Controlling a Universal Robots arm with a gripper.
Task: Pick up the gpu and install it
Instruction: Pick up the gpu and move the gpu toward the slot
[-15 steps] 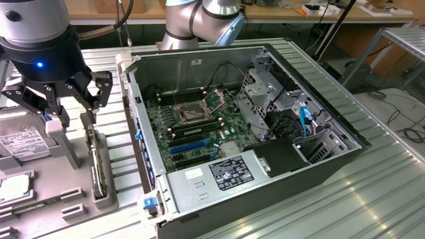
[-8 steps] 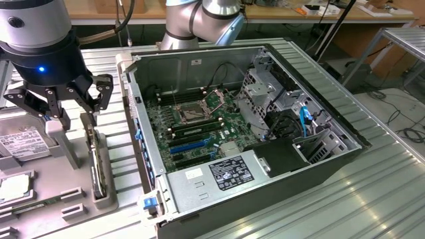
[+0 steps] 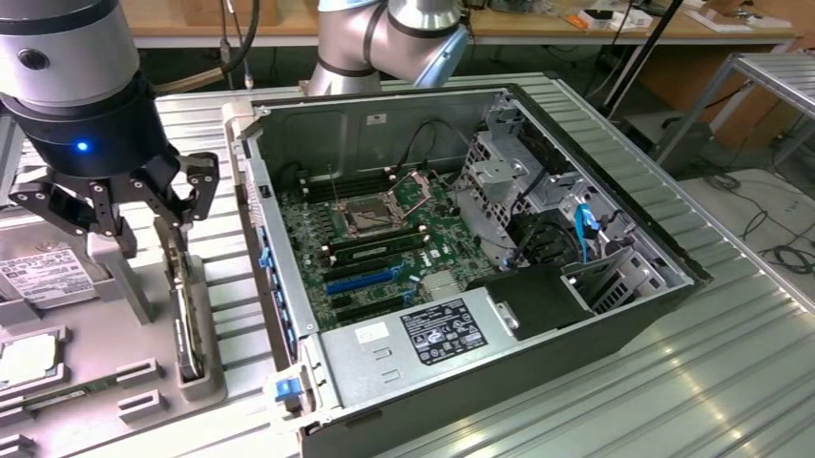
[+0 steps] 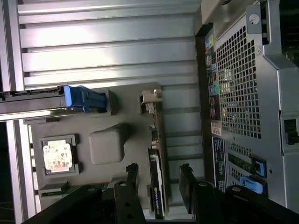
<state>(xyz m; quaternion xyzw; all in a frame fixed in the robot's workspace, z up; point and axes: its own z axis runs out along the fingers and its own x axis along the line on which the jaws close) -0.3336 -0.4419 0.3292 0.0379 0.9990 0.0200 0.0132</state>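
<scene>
While the gpu point(image 3: 189, 320) stands in its tray point(image 3: 151, 336), the gripper point(image 3: 143, 219) hangs wide above

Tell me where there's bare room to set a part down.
Bare ribbed table on the exterior view's right of the computer case. Only a narrow strip runs between case and parts tray. The tray is crowded: hard drive, CPU, gpu under the open gripper.
</scene>
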